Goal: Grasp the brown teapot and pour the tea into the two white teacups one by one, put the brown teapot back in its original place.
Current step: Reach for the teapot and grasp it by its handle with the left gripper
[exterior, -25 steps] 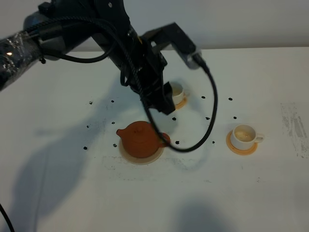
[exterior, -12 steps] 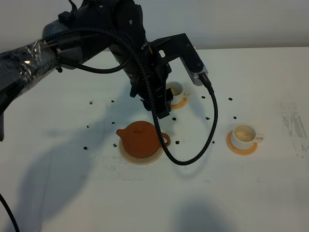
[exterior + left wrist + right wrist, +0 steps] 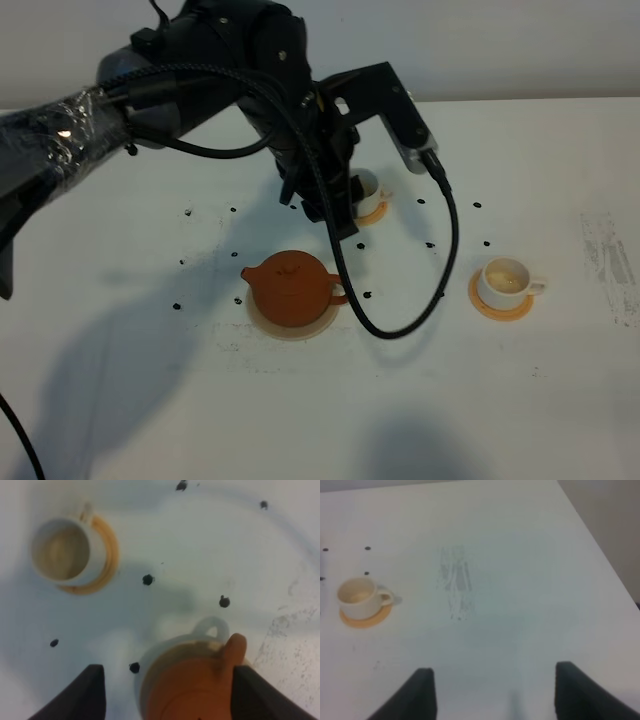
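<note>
Teapot [image 3: 290, 288] sits on the mat [image 3: 290, 332], centre frame. Left gripper [image 3: 343, 222], just upper right of it, is spread and empty. Right gripper [image 3: 497, 695] is spread too.

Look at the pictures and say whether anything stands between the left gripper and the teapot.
Nothing visible does. The left gripper hangs open over the teapot, which sits on its mat; the wrist view shows clear space between them. The nearest cup stands off to one side.
</note>
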Controlling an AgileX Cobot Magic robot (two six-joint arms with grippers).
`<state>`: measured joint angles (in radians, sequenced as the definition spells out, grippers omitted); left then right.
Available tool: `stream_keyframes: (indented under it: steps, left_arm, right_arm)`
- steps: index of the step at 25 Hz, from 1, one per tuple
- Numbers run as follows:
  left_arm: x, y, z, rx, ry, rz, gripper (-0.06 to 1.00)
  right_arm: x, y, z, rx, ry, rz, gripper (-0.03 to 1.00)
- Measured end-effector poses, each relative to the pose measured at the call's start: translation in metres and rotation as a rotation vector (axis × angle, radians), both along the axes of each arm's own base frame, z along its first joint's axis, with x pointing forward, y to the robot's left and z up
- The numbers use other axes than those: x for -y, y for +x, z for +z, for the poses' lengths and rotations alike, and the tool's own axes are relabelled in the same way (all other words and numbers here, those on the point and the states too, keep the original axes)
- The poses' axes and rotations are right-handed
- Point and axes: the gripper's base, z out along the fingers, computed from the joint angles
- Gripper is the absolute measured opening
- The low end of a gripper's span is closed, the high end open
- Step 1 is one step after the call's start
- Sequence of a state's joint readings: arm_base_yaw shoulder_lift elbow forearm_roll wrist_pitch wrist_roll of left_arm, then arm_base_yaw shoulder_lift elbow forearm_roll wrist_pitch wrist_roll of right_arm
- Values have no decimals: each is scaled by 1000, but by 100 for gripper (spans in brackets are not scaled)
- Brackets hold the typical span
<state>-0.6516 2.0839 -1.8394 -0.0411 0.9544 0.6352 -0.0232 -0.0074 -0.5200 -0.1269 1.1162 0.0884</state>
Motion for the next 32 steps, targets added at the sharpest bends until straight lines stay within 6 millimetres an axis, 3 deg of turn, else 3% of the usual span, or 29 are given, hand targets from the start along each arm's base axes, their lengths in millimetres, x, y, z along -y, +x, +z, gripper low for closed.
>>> stream_keyframes:
  steps: [7, 11, 19, 25, 32]
  left_arm:
    - [15, -13, 11, 74, 15, -62, 53]
    - [17, -22, -1, 81, 24, -89, 53]
    - [9, -36, -10, 122, 15, -131, 53]
    - [0, -47, -16, 163, 68, -258, 53]
    - [-12, -63, -17, 169, 30, -239, 53]
  right_arm:
    - [0, 0, 0, 0, 0, 0, 51]
    - [0, 0, 0, 0, 0, 0, 51]
    - [0, 0, 0, 0, 0, 0, 51]
    - [0, 0, 0, 0, 0, 0, 51]
    - [0, 0, 0, 0, 0, 0, 51]
